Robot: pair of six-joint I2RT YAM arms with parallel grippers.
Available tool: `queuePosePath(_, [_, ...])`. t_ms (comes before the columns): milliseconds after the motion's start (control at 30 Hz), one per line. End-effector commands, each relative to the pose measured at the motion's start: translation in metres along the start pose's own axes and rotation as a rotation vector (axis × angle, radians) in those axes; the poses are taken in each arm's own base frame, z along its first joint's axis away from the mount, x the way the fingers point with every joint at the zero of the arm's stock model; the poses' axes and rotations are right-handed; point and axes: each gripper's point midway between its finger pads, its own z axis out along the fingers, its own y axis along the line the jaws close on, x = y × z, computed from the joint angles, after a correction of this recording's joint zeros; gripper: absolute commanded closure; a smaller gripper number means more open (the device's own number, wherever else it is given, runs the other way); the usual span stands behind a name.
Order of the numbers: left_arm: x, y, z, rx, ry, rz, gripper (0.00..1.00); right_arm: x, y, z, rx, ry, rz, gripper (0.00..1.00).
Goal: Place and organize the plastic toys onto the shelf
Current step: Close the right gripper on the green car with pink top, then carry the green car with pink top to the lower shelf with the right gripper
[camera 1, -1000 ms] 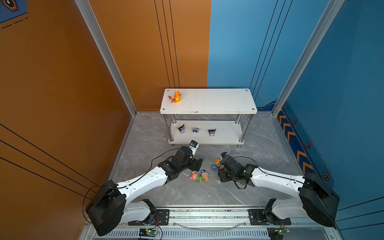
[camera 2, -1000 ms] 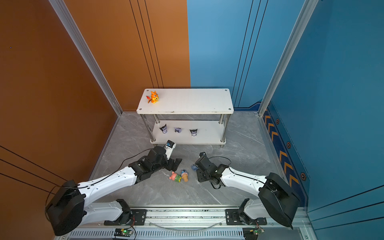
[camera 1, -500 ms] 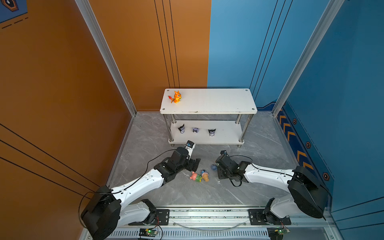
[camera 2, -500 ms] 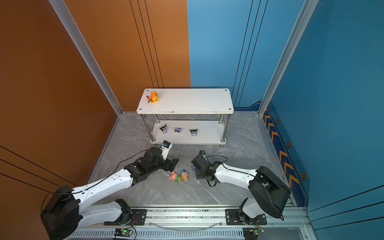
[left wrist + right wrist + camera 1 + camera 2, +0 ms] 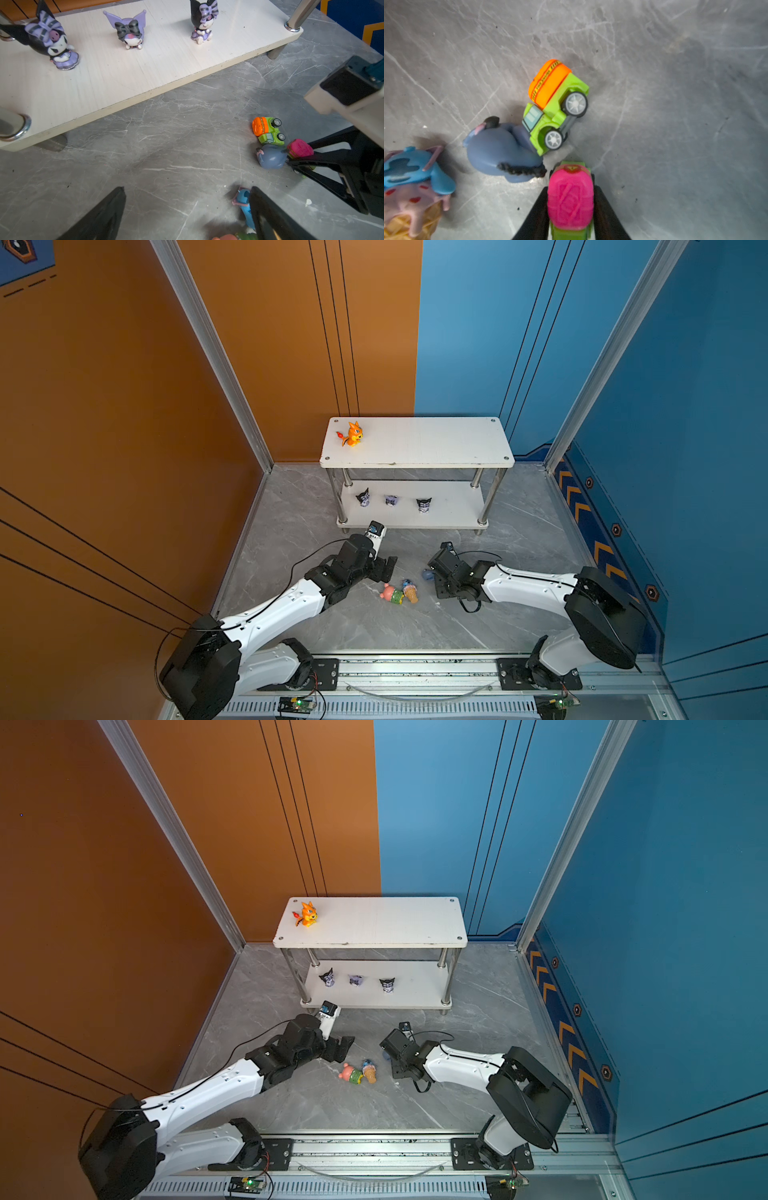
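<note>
Right end effector (image 5: 571, 188) gripped the pink car (image 5: 570, 205), left end effector (image 5: 187, 188) hung open; pickup step, I judged, next needing a lift to the shelf (image 5: 415, 443).

- My right claw (image 5: 570, 188) has closed. A second ago its jaws stood partly apart. Now both black fingers (image 5: 537, 212) press the sides of the pink car (image 5: 570, 205) lying on the desk (image 5: 332, 626).
- In both top views that claw's wrist has crept a little further in toward the middle of the desk.
- My right arm (image 5: 532, 585) has folded in. Its big black elbow joint (image 5: 602, 626) stood out near the blue wall (image 5: 685, 448) and now sits closer to the middle.
- My left arm (image 5: 270, 614) has shifted slightly, its wrist edging toward the orange wall (image 5: 104, 448).
</note>
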Motion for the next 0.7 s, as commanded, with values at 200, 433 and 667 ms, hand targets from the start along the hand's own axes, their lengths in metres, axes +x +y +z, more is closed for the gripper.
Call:
queuePosePath(200, [0.008,0.002,0.000,0.010,0.015,-0.017,0.06,-0.006,-0.022,-0.019,0.067,-0.018,0.004,0.74])
queuePosePath(433, [0.007,0.004,0.002,0.007,0.014,-0.020,0.06,-0.050,-0.042,-0.063,0.046,-0.136,0.067,0.74])
queuePosePath(667, [0.000,0.002,0.002,0.026,0.001,-0.029,0.06,-0.121,-0.049,-0.075,0.057,-0.226,0.107,0.74])
